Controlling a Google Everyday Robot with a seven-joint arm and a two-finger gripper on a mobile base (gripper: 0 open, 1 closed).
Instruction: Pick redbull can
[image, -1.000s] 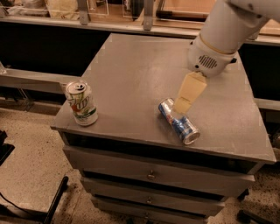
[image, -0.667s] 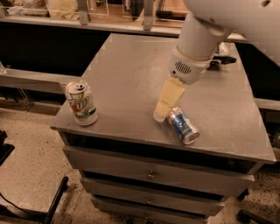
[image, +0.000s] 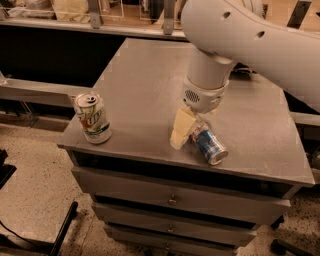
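The redbull can (image: 210, 145), blue and silver, lies on its side on the grey cabinet top (image: 145, 90) near the front edge, its silver end facing front right. My gripper (image: 184, 131) hangs from the big white arm right over the can's far left end. One pale yellow finger (image: 180, 128) shows on the can's left side, its tip near the table. The other finger is hidden by the wrist and can.
A white-and-green 7UP can (image: 93, 117) stands upright at the front left corner of the cabinet top. Drawers (image: 172, 200) run below the front edge. A counter with rails (image: 95, 17) lies behind. The floor is to the left.
The arm has swung left and toward the front, and the gripper has come down from beside the can's far end to right against it. The can's body is now partly covered.
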